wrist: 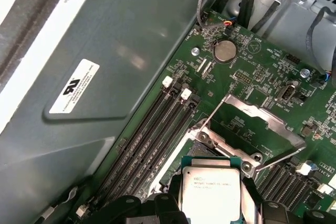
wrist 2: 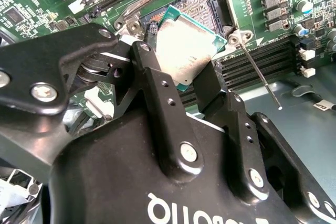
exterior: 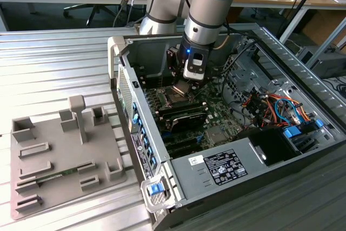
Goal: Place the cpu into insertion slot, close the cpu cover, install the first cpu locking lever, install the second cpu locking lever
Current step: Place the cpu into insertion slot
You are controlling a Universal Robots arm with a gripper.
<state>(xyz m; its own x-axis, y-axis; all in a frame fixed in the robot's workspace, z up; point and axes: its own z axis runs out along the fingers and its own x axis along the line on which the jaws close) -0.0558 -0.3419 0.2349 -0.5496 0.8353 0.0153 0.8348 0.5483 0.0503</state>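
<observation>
Two fingers (wrist 2: pixel 157 93) of the gripper (wrist 2: pixel 184 74) pinch the cpu (wrist 2: pixel 186 45) by its edges, tilted just above the slot (wrist 2: pixel 202 11) (cover (wrist: pixel 262 115) raised). Step one, I judge; seating needs it squared level.

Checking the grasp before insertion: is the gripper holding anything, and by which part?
Yes. The gripper holds the chip by two opposite edges, clamped between its fingers, over the socket.

cpu (wrist 2: pixel 185 43): dull silvery metal face | cpu cover (wrist: pixel 270 119): bare shiny metal | tool (wrist 2: pixel 177 62): matt black
</observation>
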